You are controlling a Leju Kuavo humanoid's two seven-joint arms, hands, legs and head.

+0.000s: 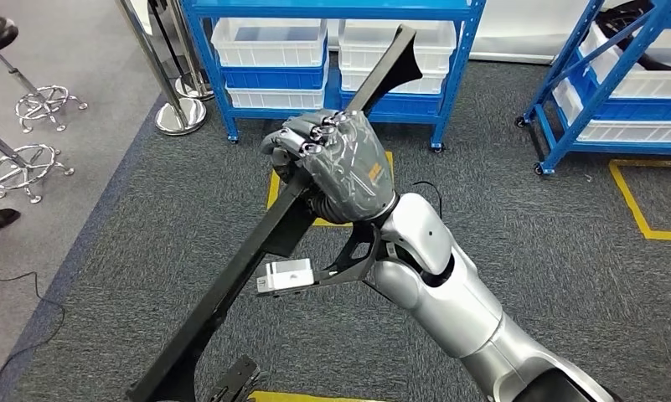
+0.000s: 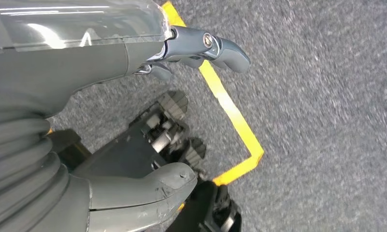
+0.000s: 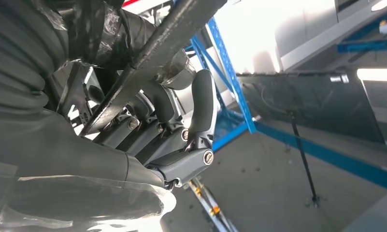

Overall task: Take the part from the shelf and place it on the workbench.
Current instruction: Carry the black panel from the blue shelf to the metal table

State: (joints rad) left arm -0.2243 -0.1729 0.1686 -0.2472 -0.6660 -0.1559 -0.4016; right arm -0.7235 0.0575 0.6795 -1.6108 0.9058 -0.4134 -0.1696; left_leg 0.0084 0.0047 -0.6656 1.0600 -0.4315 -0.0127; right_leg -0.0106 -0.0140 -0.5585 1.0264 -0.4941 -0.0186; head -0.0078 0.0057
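Blue shelf [image 1: 332, 50] beyond held part [image 1: 256, 243].

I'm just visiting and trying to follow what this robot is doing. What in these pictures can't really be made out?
- Long black part: its lower end is cut off by the head view's bottom edge.
- Right robot hand: the head view shows its back; its fingers wrapping the part show in the right wrist view.
- White bins on the blue shelf: contents too small to tell.
- Left robot hand: only its thumb and forefinger show plainly; it seems to hold nothing.
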